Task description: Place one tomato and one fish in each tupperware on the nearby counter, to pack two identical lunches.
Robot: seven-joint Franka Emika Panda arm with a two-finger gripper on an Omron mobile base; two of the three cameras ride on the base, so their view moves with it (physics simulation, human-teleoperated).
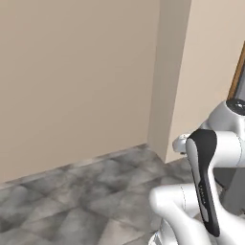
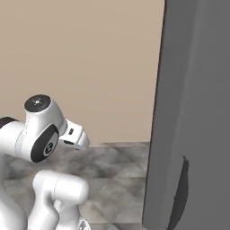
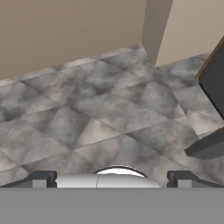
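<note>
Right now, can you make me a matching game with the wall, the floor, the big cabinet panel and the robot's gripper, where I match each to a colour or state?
Things:
1. plain flat wall
2. marbled stone-tile floor
3. tall flat cabinet panel with a dark handle
4. two-finger gripper

Colours or states:
A. grey
B. open, holding nothing
C. beige
D. mottled grey and off-white

Pairs: 1-C, 2-D, 3-A, 4-B
</note>
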